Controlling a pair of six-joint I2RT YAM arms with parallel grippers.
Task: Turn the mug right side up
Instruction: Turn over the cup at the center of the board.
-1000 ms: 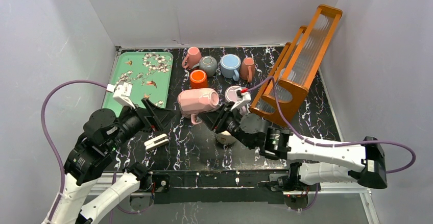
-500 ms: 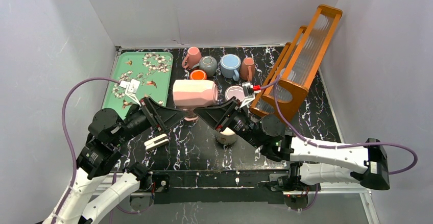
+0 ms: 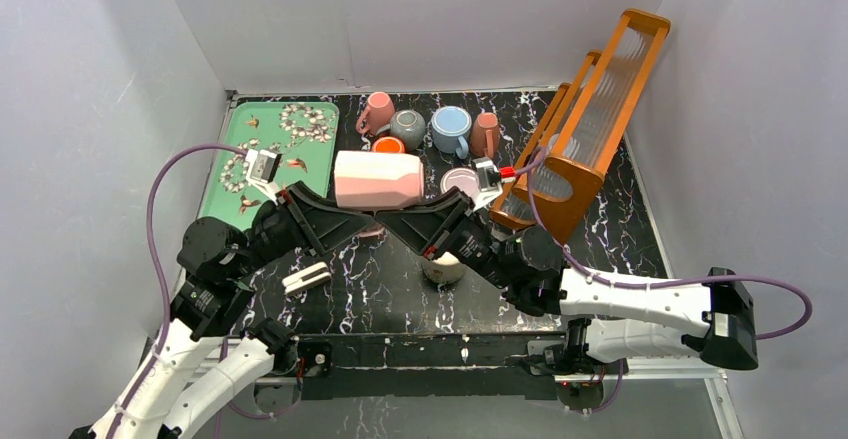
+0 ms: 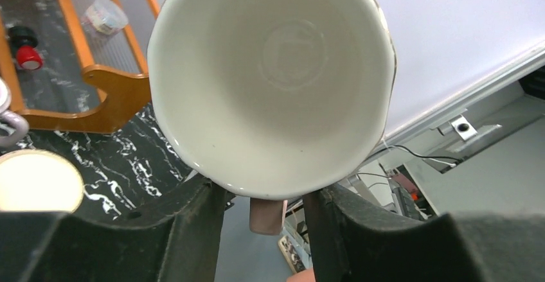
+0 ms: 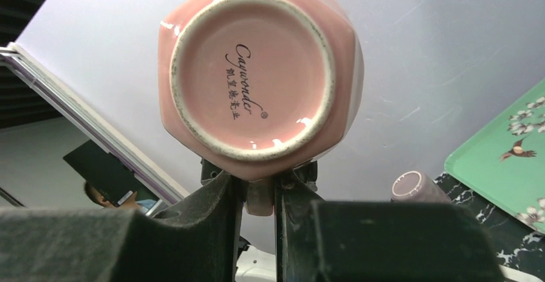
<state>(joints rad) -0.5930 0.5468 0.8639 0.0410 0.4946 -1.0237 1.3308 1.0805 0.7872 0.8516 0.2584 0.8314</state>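
A pink hexagonal mug (image 3: 378, 180) hangs on its side above the table, mouth to the left, handle pointing down. My right gripper (image 3: 395, 224) is shut on the handle (image 5: 259, 202); the right wrist view faces the mug's stamped base (image 5: 254, 70). My left gripper (image 3: 358, 221) reaches in from the left, under the rim. The left wrist view looks into the mug's cream inside (image 4: 276, 70). There the left gripper (image 4: 260, 198) straddles the handle (image 4: 268, 214) with a gap on each side, so it is open.
A green flowered tray (image 3: 225, 174) lies at the back left. Several mugs stand along the back: pink (image 3: 375, 112), grey (image 3: 408, 127), blue (image 3: 451, 127), brown (image 3: 486, 132), orange (image 3: 389, 145). A wooden rack (image 3: 590, 119) leans at the right. A white clip (image 3: 307, 277) lies near the front.
The right gripper has carried the mug up, back and left. The left gripper has risen to the mug's mouth side, and its jaws have narrowed round the handle.
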